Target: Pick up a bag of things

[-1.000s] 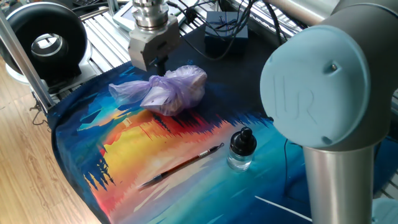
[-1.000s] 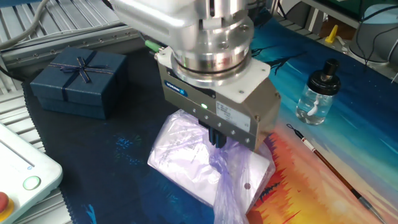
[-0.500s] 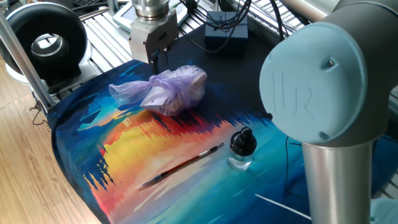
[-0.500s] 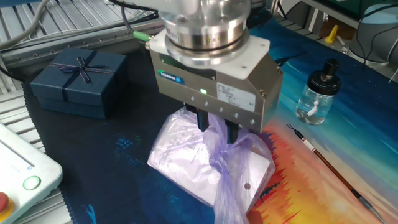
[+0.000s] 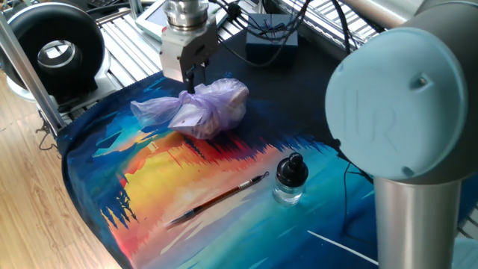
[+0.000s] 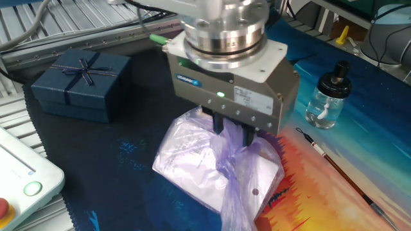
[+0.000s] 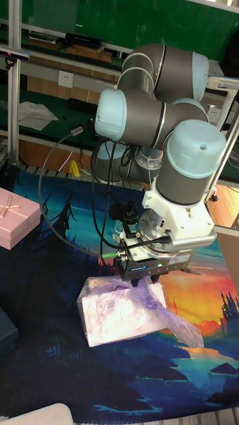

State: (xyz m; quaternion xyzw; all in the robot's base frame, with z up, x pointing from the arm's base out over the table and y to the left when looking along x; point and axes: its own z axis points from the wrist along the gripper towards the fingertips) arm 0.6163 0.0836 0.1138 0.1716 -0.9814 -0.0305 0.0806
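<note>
Bag of things [image 6: 212, 163], judged light and crinkly, was best pinched at its knot; gripper [image 6: 232, 130] was parted, holding nothing.

The bag of things [image 6: 215, 170] is pale translucent lilac, whitish where the plastic pulls tight. The end effector [image 6: 234, 133] has a grey-beige body with black fingers, a small blue label and a green light. The cloth [image 5: 160, 175] on the bench is painted: navy and black at one end, then turquoise, with a red, orange and yellow sunset streak and dark tree silhouettes. One gift box [image 6: 82, 85] is dark navy with a matching ribbon; the other [image 7: 14, 216] is pink.
</note>
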